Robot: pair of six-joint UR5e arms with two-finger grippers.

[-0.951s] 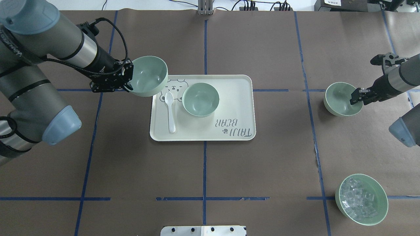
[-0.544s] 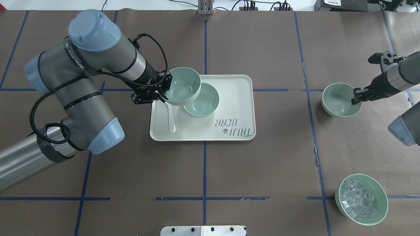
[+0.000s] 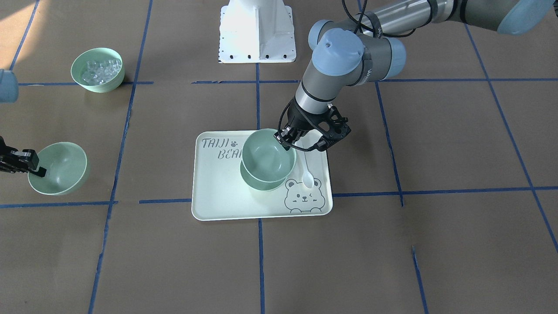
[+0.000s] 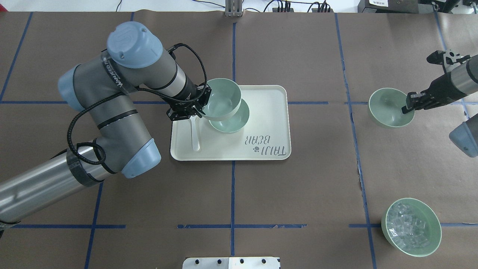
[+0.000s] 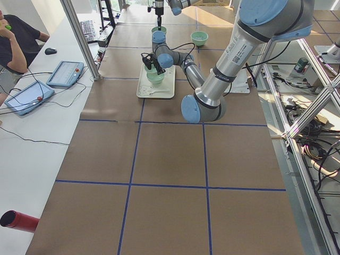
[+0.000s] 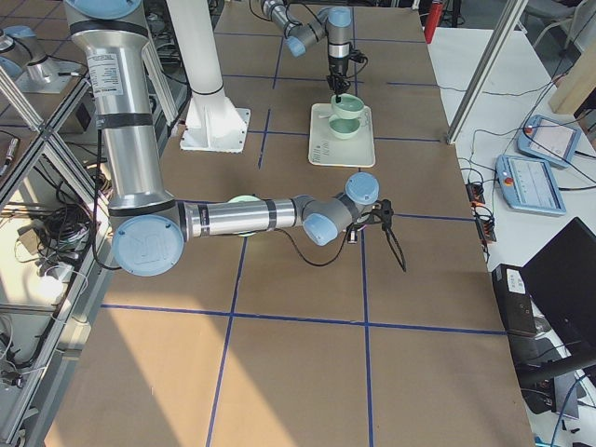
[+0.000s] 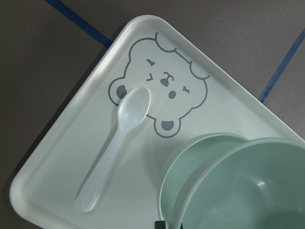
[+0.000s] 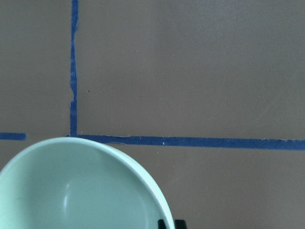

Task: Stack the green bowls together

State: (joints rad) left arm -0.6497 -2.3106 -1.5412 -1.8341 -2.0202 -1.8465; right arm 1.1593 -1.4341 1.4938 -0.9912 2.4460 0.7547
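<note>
My left gripper [image 4: 201,106] is shut on the rim of a green bowl [image 4: 223,98] and holds it just over a second green bowl [image 4: 235,121] on the bear-print tray [image 4: 269,112], overlapping it. The front view shows the held bowl [image 3: 268,157] over the lower one [image 3: 260,184], gripper [image 3: 290,143] at its rim. The left wrist view shows both, held [image 7: 257,191] and lower [image 7: 183,167]. My right gripper [image 4: 407,106] is shut on the rim of the third green bowl [image 4: 388,106] at the far right; it also shows in the right wrist view [image 8: 71,191].
A white plastic spoon [image 4: 195,134] lies on the tray beside the bowls, under my left wrist. A matching green bowl with clear cubes [image 4: 410,227] stands at the near right. The robot's white base plate [image 3: 257,30] is at the table's edge.
My left arm has carried its bowl to the right, from beside the tray to over the bowl on the tray. My right gripper and its bowl have risen slightly.
</note>
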